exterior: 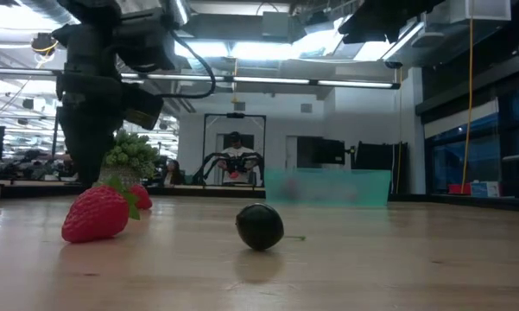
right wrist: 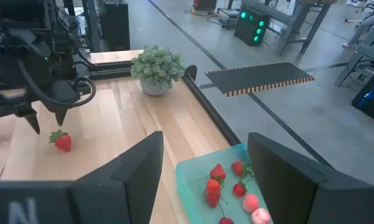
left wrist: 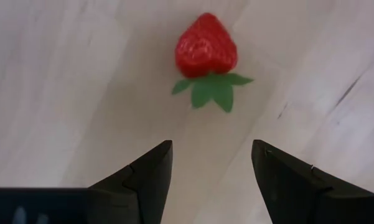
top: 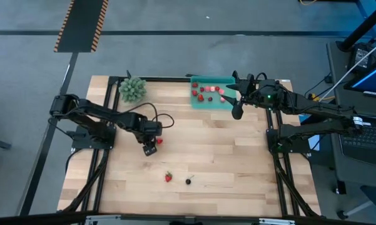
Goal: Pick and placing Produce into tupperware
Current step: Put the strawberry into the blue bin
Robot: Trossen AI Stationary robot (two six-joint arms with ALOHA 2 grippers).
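Most of the job looks done: the shallow teal-green plastic tray (top: 213, 92), at the far edge of the pale wooden plank table (top: 238, 156) towards its right corner, already holds a cluster of small red and pink fruit pieces (top: 208, 92). 3 pieces are left on the table, as far as the views show. A red strawberry with a green leaf cap (left wrist: 206, 48) lies just beside the left gripper (top: 151, 150), whose jaws stand spread and empty above the wood with the berry ahead of them. A second red strawberry (top: 168, 177) and a small round dark berry (top: 188, 182) lie close together nearer the front edge, apart from the arm.

The right gripper (top: 237, 106) hovers at the tray's right end, jaws parted and holding nothing.

Room for moving seems generous: bare wood runs between the left gripper and the tray. The bushy green leafy clump (top: 132, 89) stands at the far left corner, well apart from the tray. The tray's place by the far edge, with the right arm close, is my one concern.
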